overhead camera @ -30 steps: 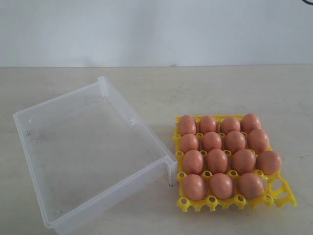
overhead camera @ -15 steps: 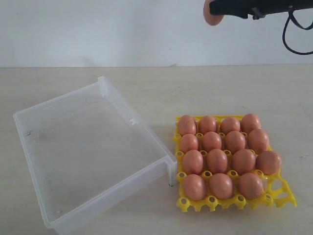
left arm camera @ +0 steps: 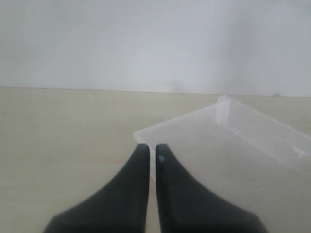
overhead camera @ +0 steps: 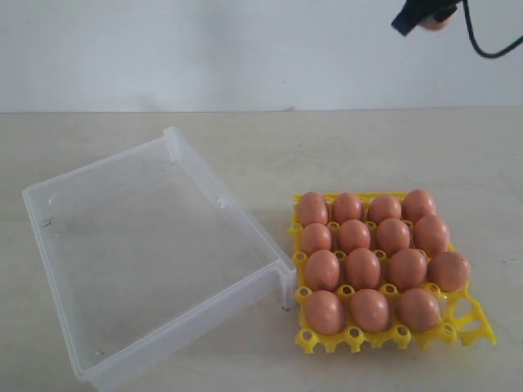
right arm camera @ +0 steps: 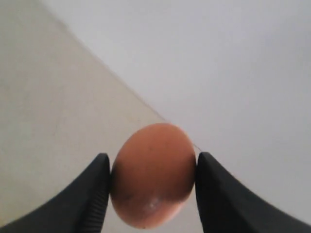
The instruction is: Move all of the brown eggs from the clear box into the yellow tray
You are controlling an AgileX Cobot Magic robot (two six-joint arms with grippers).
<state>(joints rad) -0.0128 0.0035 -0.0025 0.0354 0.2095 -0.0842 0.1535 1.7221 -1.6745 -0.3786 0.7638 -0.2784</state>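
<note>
Pinching brown egg (right arm camera: 153,182), right end effector (right arm camera: 153,157), long axis along fingers (right arm camera: 91,194)

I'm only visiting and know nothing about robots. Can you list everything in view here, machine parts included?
brown eggs: fifteen, pinkish-brown, in the yellow tray, filling every cell but one corner cell.
held egg: one, same brown, high above the table.
yellow tray: one, bright yellow, on the table beside the clear box.
clear box: one, translucent, left of the tray, no eggs inside.
table: one, pale beige, under everything.
cable: one, black, top right.
left gripper: one, black, shut, pointing toward the box.
right gripper: one, black, gripping the held egg.
</note>
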